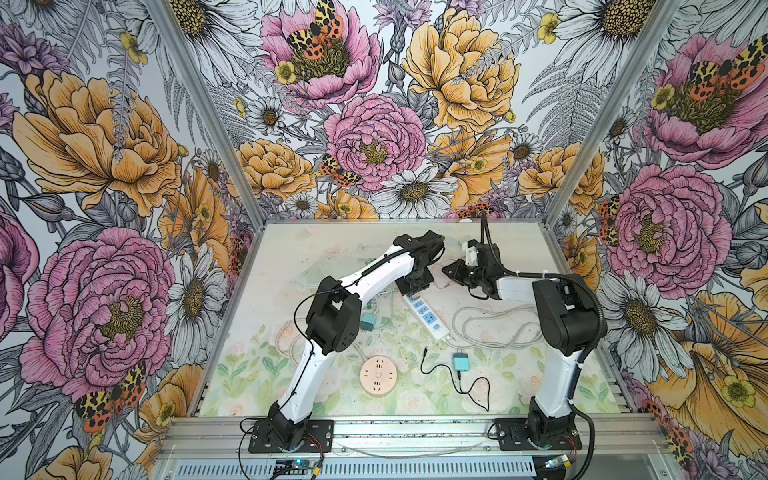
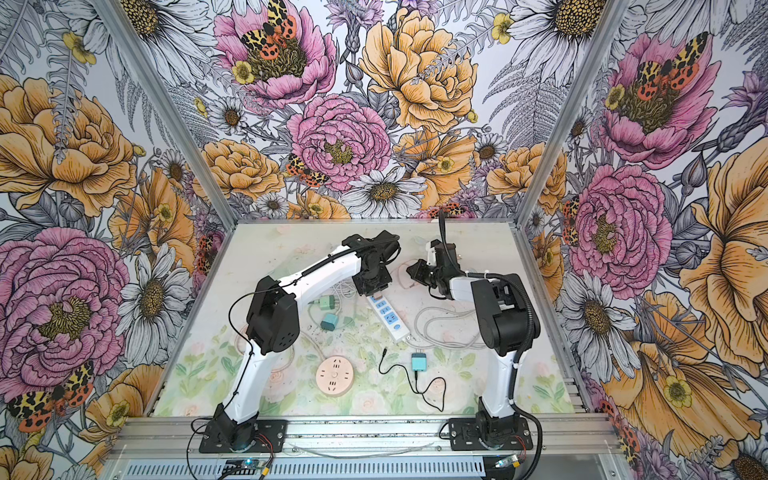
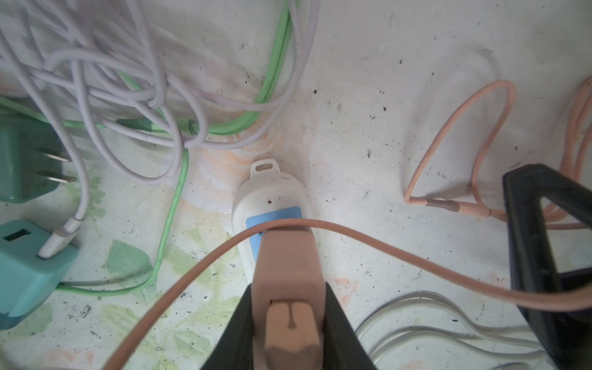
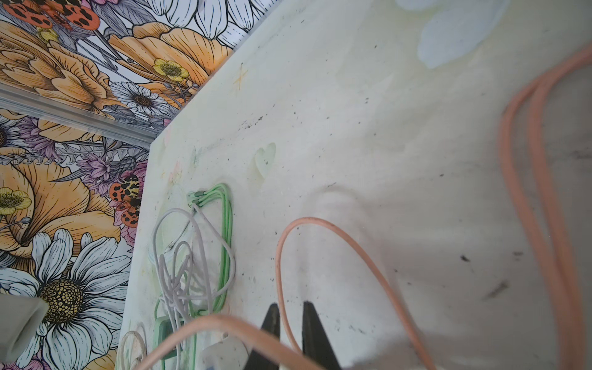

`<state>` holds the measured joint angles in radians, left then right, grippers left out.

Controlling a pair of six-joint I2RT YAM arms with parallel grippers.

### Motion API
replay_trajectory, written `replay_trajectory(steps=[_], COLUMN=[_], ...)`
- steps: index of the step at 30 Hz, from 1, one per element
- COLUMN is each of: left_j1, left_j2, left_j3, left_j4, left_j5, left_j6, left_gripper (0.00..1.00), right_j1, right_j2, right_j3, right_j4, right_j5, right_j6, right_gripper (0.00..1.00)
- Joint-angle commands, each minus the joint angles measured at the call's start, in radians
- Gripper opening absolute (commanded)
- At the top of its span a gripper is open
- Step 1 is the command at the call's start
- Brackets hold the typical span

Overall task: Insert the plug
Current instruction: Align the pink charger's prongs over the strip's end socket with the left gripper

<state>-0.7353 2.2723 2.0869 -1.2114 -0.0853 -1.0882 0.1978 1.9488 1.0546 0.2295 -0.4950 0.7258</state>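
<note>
The left claw (image 3: 288, 320) pinches the peach plug (image 3: 285, 266) at the end socket of the power strip (image 3: 272, 192) on the surface (image 3: 384, 96), the right claw (image 4: 291, 320) nipping its cord (image 4: 352, 243); insertion seems underway, wanting a square downward push.

Your table (image 1: 519, 249) has a dirty floral top. On it you've got a white power strip (image 1: 428, 316), round pink socket (image 1: 378, 375), teal charger (image 1: 460, 360), loose cables (image 3: 73, 69).
</note>
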Motion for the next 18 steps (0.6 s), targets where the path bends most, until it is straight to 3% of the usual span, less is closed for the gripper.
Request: replay_trajectory(steps=[1,18], left_j1=[0.018,0.012], left_j2=[-0.012,-0.053], left_j3=[-0.025,0.01], left_j4=[0.0,-0.002], left_j5=[-0.027,-0.047], left_j6=[-0.016,-0.004], left_gripper=[0.0,0.0], right_j1=[0.004,0.005], right_j2=[0.007,0.009], right_j3=[-0.002,-0.005], right_j4=[0.027,0.039], right_j5=[-0.007,-0.011], right_j6=[-0.002,0.001], right_gripper=[0.16,0.16])
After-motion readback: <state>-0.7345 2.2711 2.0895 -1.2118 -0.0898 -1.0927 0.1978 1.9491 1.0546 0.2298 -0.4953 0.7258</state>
